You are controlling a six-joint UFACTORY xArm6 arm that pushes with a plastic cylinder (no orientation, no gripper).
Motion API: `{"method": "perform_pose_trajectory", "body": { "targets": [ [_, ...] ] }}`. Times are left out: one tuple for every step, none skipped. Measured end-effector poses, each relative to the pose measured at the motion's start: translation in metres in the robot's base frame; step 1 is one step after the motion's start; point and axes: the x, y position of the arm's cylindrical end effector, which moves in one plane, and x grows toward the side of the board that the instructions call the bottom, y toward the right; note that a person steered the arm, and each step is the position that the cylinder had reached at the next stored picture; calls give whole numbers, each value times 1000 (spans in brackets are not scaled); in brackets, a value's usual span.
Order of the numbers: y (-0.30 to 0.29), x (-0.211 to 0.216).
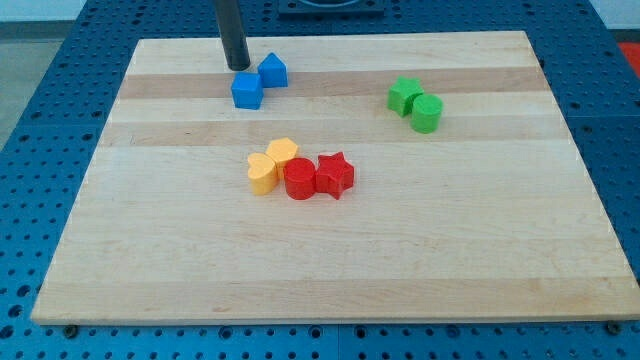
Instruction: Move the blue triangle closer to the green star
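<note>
The blue triangle [272, 70] lies near the board's top left, pointed end up. A blue cube [247, 90] sits just below and left of it, touching or almost touching. The green star [404, 95] lies far to the view's right, with a green cylinder [427, 113] against its lower right. My tip [238, 68] is at the triangle's left, close beside it and just above the blue cube. I cannot tell whether it touches either block.
A cluster sits mid-board: a yellow heart [261, 172], a yellow hexagon [283, 152], a red cylinder [299, 180] and a red star [334, 175]. The wooden board [480, 250] ends just above the blue blocks, with a blue perforated table around it.
</note>
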Motion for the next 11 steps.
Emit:
{"method": "perform_pose_trajectory", "body": {
  "targets": [
    [19,4],
    [42,7],
    [63,11],
    [82,23],
    [87,40],
    [87,44],
    [81,44],
    [81,53],
    [81,62],
    [81,66],
    [73,89]
  ]
}}
